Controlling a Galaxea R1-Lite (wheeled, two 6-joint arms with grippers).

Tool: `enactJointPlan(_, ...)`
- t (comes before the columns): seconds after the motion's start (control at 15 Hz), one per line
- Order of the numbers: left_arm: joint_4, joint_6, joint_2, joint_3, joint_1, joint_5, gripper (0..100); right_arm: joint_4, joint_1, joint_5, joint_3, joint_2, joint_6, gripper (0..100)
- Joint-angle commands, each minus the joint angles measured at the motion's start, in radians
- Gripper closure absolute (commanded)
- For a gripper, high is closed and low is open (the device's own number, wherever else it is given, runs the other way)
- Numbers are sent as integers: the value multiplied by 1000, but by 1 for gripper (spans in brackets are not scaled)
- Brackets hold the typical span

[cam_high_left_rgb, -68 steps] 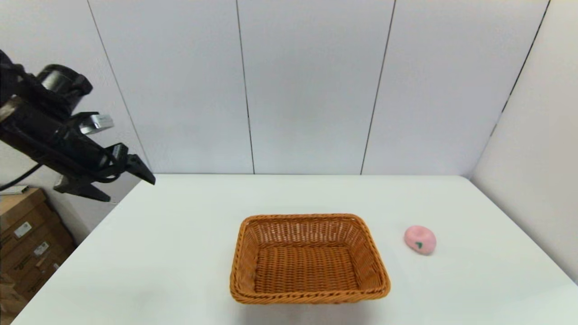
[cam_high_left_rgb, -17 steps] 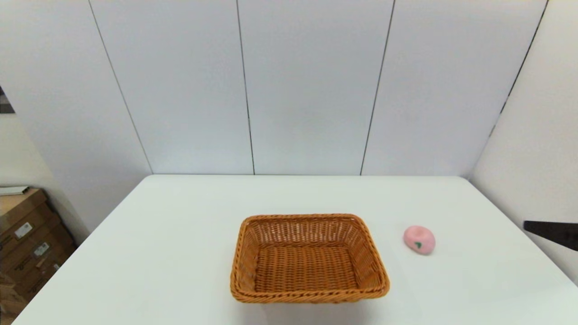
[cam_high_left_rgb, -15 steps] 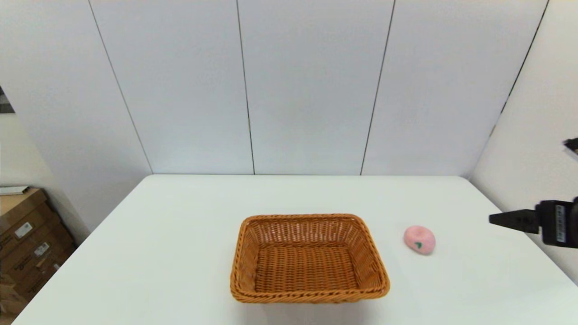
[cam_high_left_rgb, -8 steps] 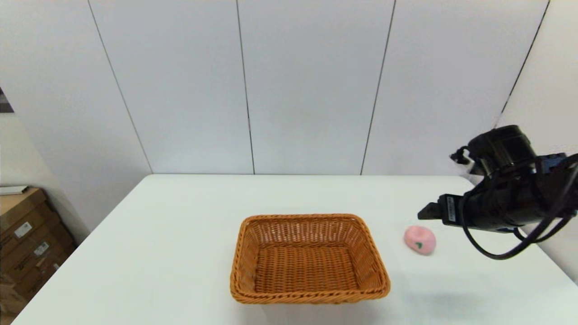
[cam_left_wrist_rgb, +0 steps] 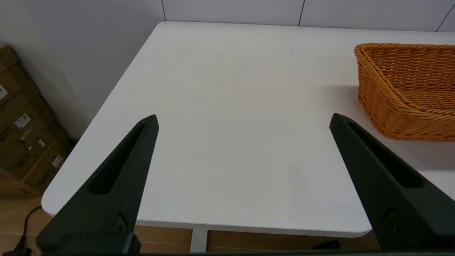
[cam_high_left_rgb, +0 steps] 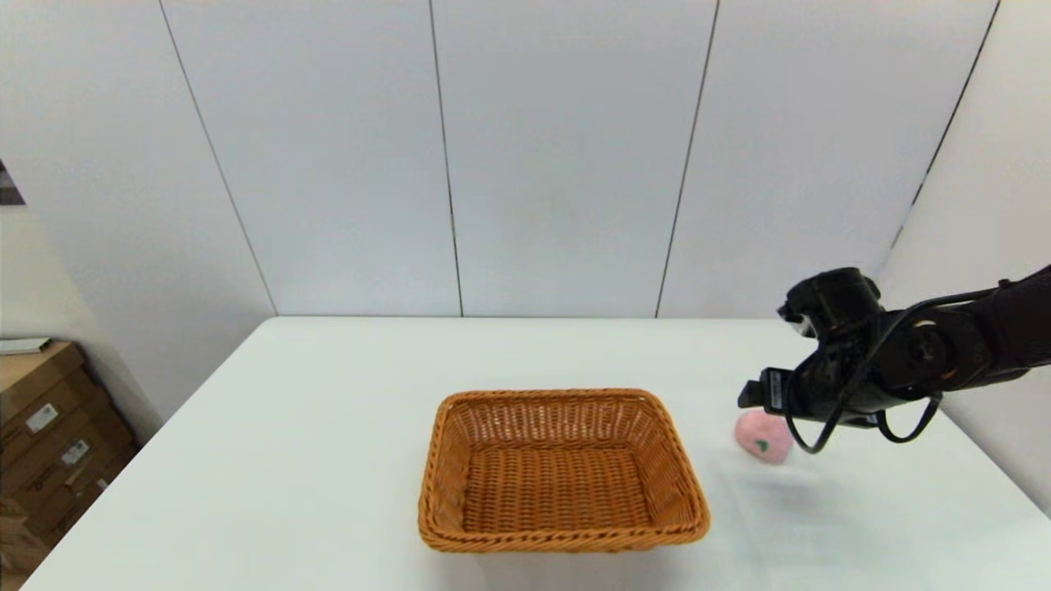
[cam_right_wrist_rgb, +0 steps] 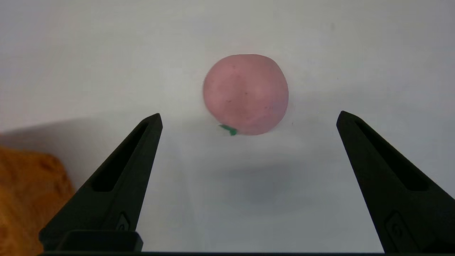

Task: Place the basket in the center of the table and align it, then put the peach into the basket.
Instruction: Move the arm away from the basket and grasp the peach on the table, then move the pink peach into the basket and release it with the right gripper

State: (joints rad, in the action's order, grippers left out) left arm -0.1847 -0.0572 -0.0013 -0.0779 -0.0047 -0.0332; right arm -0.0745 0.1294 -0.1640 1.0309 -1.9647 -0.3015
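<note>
A: Where do the task's things lie, and what is the step in hand?

B: The basket (cam_high_left_rgb: 562,469) sits squarely near the middle of the table (cam_high_left_rgb: 328,427), long side toward the robot, so placing and aligning it looks finished. The peach (cam_high_left_rgb: 764,437) rests on the bare top to the basket's right, apart from it. The step, by my reading, is the reach for the peach.

A: And the grippers?

B: The right gripper (cam_right_wrist_rgb: 249,119) hangs above the peach with its fingers (cam_right_wrist_rgb: 117,177) spread wide, holding nothing; in the right wrist view the peach lies between the two tips and a little beyond them. The left gripper (cam_left_wrist_rgb: 243,121) is parked at the table's near edge, toward the left, also spread wide and empty, with the basket's near corner (cam_left_wrist_rgb: 401,89) at the edge of its view.

A: How is the reach done well?

B: Carry the tips slightly farther forward so the peach is centred between them, descend until they flank its widest part, then close gently. A round thing pinched off-centre would likely roll or squirt away.

A: How does the peach look?

B: Small, round, matt pink, faintly speckled, with a tiny green leaf mark (cam_right_wrist_rgb: 228,129) low on one side; the head view hints at a dimple on top
</note>
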Motion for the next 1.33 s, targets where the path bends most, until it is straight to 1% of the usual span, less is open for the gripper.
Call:
enactJointPlan(0.07,-1,-3,0,0,0,-2,0,-1,-10,-3,46,-112,-27,0)
enactJointPlan(0.27,-1,-4,0,0,0,-2,0,5,-8,1,75,-184,-28,0)
enactJointPlan(0.33,-1,-4,0,0,0,-2,0,5,-10,0,90,-201,-30,100)
enactJointPlan(0.47,-1,-4,0,0,0,-2,0,5,-11,-2,110,-237,-31,100)
enactJointPlan(0.6,-1,-4,0,0,0,-2,0,5,-11,0,126,-264,-59,100)
enactJointPlan(0.8,-1,-4,0,0,0,-2,0,5,-17,1,132,-275,-62,100)
enactJointPlan(0.87,-1,-4,0,0,0,-2,0,5,-19,3,132,-264,-65,100)
enactJointPlan(1.13,-1,-4,0,0,0,-2,0,-18,-42,15,127,-103,-67,100)
enactJointPlan(1.2,-1,-4,0,0,0,-2,0,-50,-42,21,127,-49,-68,100)
enactJointPlan(1.27,-1,-4,0,0,0,-2,0,-97,-40,38,127,15,-76,100)
enactJointPlan(1.33,-1,-4,0,0,0,-2,0,-140,-36,74,129,76,-91,100)
